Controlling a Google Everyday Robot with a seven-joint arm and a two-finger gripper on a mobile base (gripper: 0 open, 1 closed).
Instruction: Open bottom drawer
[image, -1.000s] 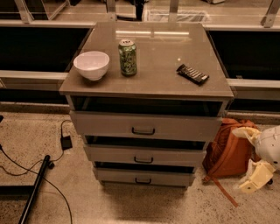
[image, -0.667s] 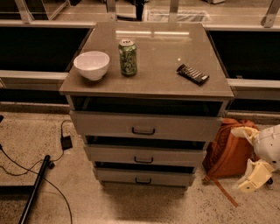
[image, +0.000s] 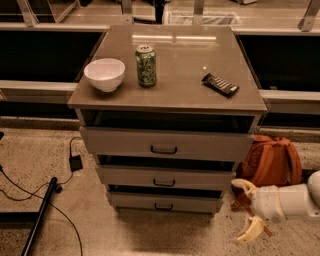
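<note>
The end effector (image: 246, 209) hangs low, to the right of the bottom drawer (image: 190, 203) and apart from it, with its two fingers spread wide.

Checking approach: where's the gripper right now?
Camera view, lower right: the gripper hovers low over the floor with jaws open, just right of the bottom drawer and in front of the orange backpack.
</note>
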